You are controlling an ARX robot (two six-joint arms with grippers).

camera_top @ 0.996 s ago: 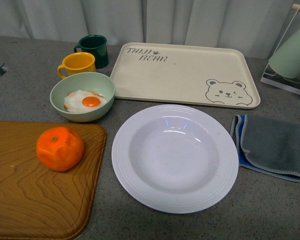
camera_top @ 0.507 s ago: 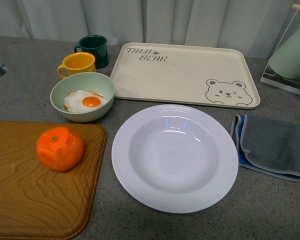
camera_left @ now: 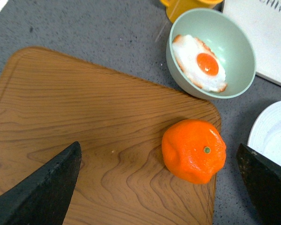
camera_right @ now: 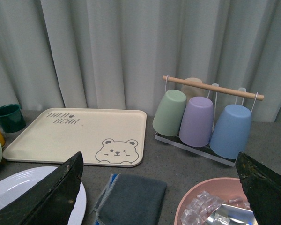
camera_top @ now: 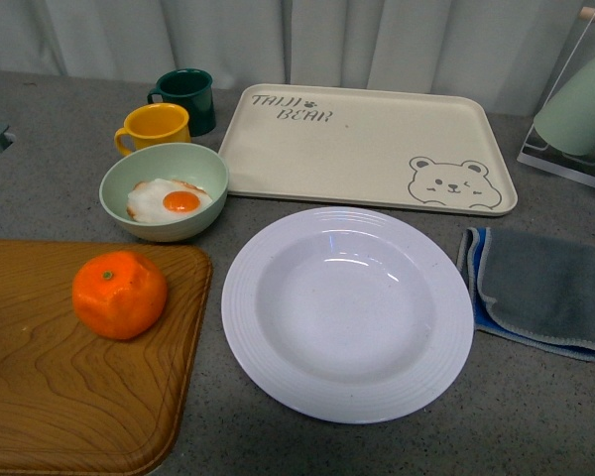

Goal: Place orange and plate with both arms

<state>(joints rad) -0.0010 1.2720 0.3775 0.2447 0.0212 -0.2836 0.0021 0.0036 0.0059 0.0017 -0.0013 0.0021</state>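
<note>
The orange (camera_top: 119, 294) sits on a wooden board (camera_top: 69, 397) at the front left; it also shows in the left wrist view (camera_left: 194, 150). The white ribbed plate (camera_top: 268, 367) lies empty on the table in the middle front, and its edge shows in the right wrist view (camera_right: 4, 185). My left gripper (camera_left: 161, 183) hangs open above the board, jaws wide, the orange between them toward one side. My right gripper (camera_right: 159, 192) is open and empty, held above the grey cloth. Neither arm shows in the front view.
A pale green bowl (camera_top: 129, 176) with a fried egg, a yellow mug (camera_top: 154, 127) and a dark green mug (camera_top: 186, 97) stand behind the board. A cream bear tray (camera_top: 367, 149) lies at the back. A grey cloth (camera_top: 535, 288), a cup rack (camera_right: 206, 117) and a pink bowl (camera_right: 196, 197) are on the right.
</note>
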